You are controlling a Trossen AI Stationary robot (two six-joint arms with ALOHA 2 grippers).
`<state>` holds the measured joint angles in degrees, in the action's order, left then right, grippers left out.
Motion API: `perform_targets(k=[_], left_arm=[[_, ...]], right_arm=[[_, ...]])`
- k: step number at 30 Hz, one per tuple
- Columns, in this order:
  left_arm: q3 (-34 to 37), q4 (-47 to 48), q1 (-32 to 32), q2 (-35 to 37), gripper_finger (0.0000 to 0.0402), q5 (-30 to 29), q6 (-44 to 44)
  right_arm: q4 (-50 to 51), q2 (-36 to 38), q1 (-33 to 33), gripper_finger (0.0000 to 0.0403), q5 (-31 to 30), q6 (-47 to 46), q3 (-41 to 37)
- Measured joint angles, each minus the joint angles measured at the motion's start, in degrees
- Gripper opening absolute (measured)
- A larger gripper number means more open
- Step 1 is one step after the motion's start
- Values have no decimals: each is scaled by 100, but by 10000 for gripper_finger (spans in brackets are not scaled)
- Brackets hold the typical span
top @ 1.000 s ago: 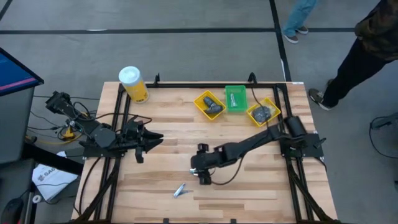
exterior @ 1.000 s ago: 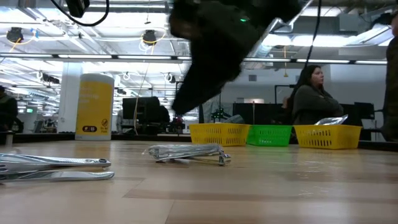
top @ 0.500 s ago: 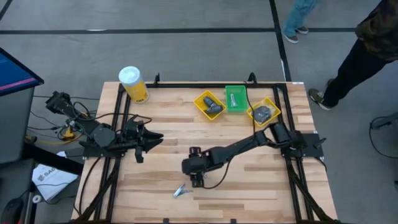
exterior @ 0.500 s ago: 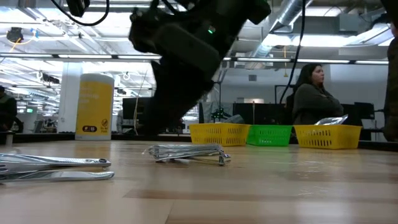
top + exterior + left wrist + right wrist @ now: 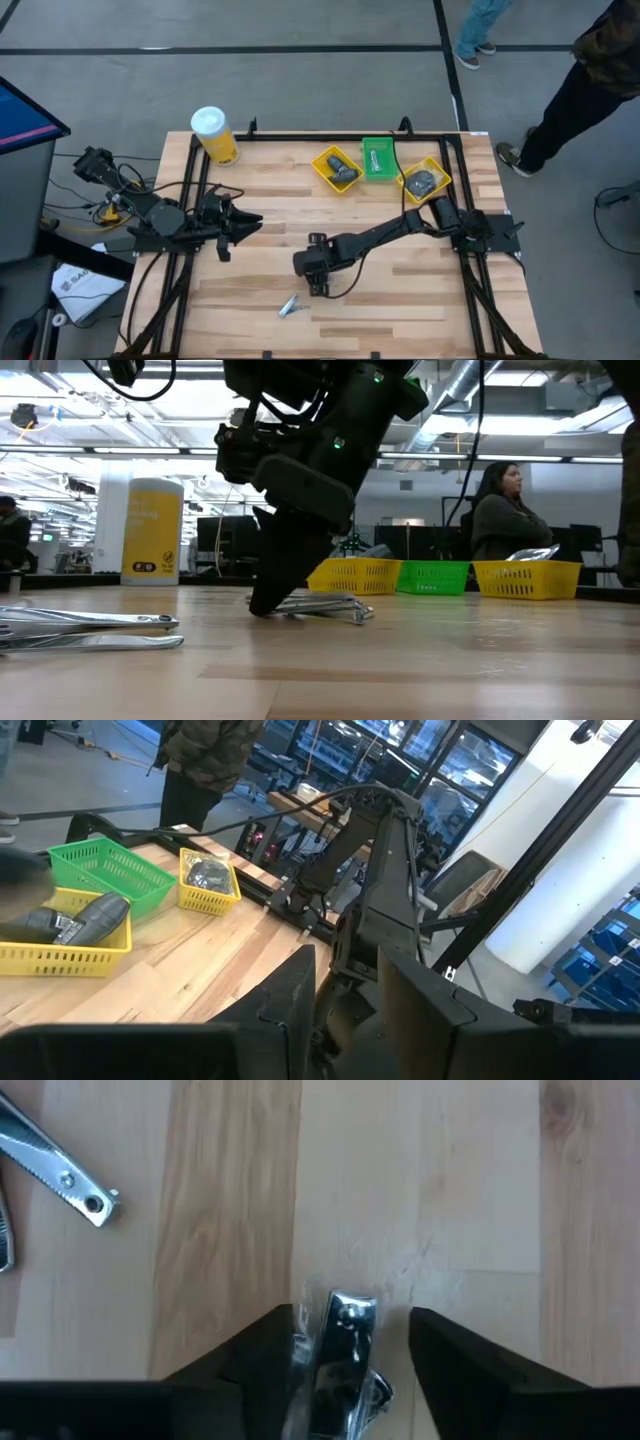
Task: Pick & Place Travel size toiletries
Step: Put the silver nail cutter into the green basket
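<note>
A shiny silver clipper in clear wrap (image 5: 340,1348) lies flat on the table, and shows in the low view (image 5: 322,606) too. My right gripper (image 5: 345,1370) is open and lowered over it from above, one finger on each side of it. In the high view, my right gripper (image 5: 312,276) hides this clipper. A second silver clipper (image 5: 290,306) lies nearer the front edge and also shows in the right wrist view (image 5: 60,1170). My left gripper (image 5: 247,222) waits open and empty at the table's left. My right gripper has a finger (image 5: 262,1360) on either side of the wrapped clipper's long sides (image 5: 322,1342), pointing down, its tips at the table. I cannot tell whether the fingers touch the clipper, which lies flat on the wood.
At the far edge stand a yellow tray (image 5: 337,167) holding a dark grey oblong piece, a green tray (image 5: 379,158) and a yellow tray (image 5: 423,181) holding dark discs. A yellow canister with a white lid (image 5: 213,135) stands far left. People are beyond the table.
My right gripper has gone toward the table's left and near edge, then down, until its fingers stand at the table around the wrapped clipper. The clipper has stayed where it was.
</note>
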<state>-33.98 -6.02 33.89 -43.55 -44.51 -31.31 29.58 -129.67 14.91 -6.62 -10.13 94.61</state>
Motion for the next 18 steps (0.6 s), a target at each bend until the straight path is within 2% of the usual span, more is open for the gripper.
perform_targets(k=[4,10,15,18], left_arm=[[0,-4,0,0,104,1,0],[0,-2,0,0,104,1,0],[0,-2,0,0,104,0,0],[0,-3,0,0,104,0,0]], right_arm=[[24,0,-55,130,278,0,0],[23,4,-128,56,385,1,0],[16,4,-132,49,386,0,0],[1,4,-137,66,381,-41,0]])
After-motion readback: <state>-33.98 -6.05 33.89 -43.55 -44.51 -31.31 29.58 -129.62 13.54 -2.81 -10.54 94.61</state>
